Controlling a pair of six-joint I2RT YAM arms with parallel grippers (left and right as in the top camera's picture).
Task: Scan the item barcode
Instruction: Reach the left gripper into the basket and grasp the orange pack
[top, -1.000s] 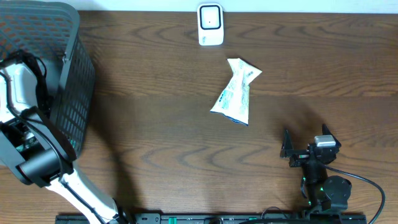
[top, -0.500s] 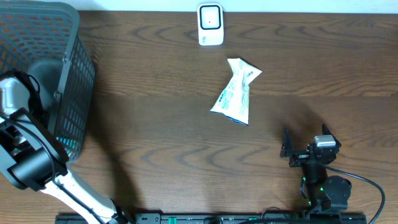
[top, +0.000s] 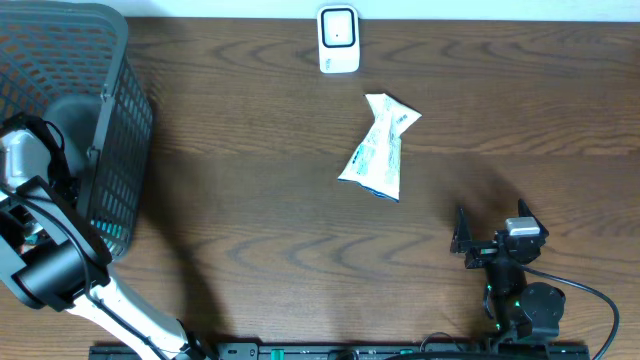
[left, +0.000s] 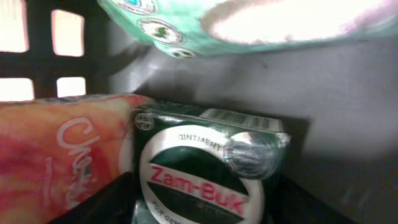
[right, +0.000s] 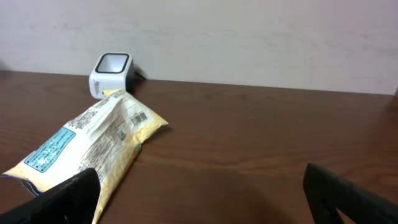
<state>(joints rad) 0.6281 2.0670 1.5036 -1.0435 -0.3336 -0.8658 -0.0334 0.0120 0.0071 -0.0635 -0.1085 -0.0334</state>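
Observation:
In the left wrist view my left gripper (left: 202, 202) reaches down inside the basket. Its dark fingers are closing on a green Zam-Buk ointment box (left: 205, 168), which lies between them. An orange-red packet (left: 62, 149) lies against the box's left side, and a teal-and-white pack (left: 249, 25) lies above it. The white barcode scanner (top: 339, 40) stands at the table's far edge. A yellow-and-white snack packet (top: 378, 148) lies in front of it, its barcode (right: 140, 118) facing up. My right gripper (top: 470, 240) is held raised at the front right, open and holding nothing (right: 199, 193).
The black mesh basket (top: 115, 120) fills the far left corner, and the left gripper's fingers are hidden from above; its body shows. Bare brown table lies between the basket, the snack packet (right: 93, 140) and the scanner (right: 111, 71).
The left arm has sunk a little deeper into the basket. The right arm, the packet and the scanner have not moved.

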